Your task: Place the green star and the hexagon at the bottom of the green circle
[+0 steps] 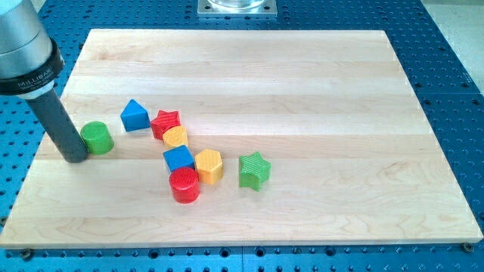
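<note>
Camera view shows my tip (76, 157), the lower end of the dark rod, resting on the pale wooden board (318, 83) at the view's left, just beside the green circle block (97, 137), touching it or nearly so on its left side. There is no gripper on this rig, so nothing is spread or pinched; the rod only pushes. The green star block (255, 170) sits well apart to the view's right, and the yellow-orange hexagon block (209, 165) lies between, close against the blue square block (178, 159) and the red cylinder block (184, 185). Further up stand a blue triangular block (135, 115), a red star block (165, 123) and a small yellow rounded block (175, 137). Neither target seems placed yet, so I judge the task barely begun. The next move probably calls for travelling round the cluster to the star's or hexagon's right side, then pushing leftward below the circle without dragging neighbours along.
</note>
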### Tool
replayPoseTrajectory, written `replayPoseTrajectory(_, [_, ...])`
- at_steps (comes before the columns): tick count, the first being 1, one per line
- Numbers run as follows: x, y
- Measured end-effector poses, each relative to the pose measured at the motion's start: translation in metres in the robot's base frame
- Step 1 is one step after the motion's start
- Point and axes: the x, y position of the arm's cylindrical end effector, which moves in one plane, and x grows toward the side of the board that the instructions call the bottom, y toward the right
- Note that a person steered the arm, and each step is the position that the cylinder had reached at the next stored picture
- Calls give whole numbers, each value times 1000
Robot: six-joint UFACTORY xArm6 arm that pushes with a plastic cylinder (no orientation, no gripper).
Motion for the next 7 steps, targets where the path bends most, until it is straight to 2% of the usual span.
replayPoseTrajectory(1, [28, -19])
replayPoseTrajectory(2, [40, -1])
replayPoseTrajectory(3, [77, 57])
replayPoseTrajectory(4, [113, 168])
replayPoseTrajectory(5, [117, 246])
replayPoseTrajectory(6, [115, 277])
replayPoseTrajectory(7, [93, 301])
